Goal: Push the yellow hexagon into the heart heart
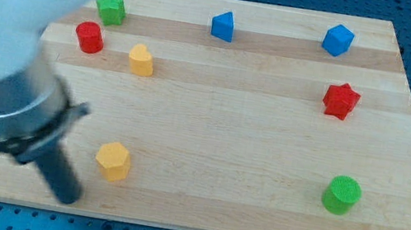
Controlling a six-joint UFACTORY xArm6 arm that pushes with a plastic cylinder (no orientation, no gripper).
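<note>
The yellow hexagon (113,159) lies near the view's bottom left of the wooden board (243,138). The yellow heart (141,60) lies above it, toward the view's upper left. My tip (68,194) is at the end of the dark rod, just below and to the left of the yellow hexagon, a small gap apart from it. The arm's large body covers the board's left side.
A red cylinder (89,37) and a green block (110,9) sit at the upper left, near the heart. A blue block (223,26) and a blue triangle (338,39) lie along the top. A red star (340,101) and a green cylinder (341,194) are at the right.
</note>
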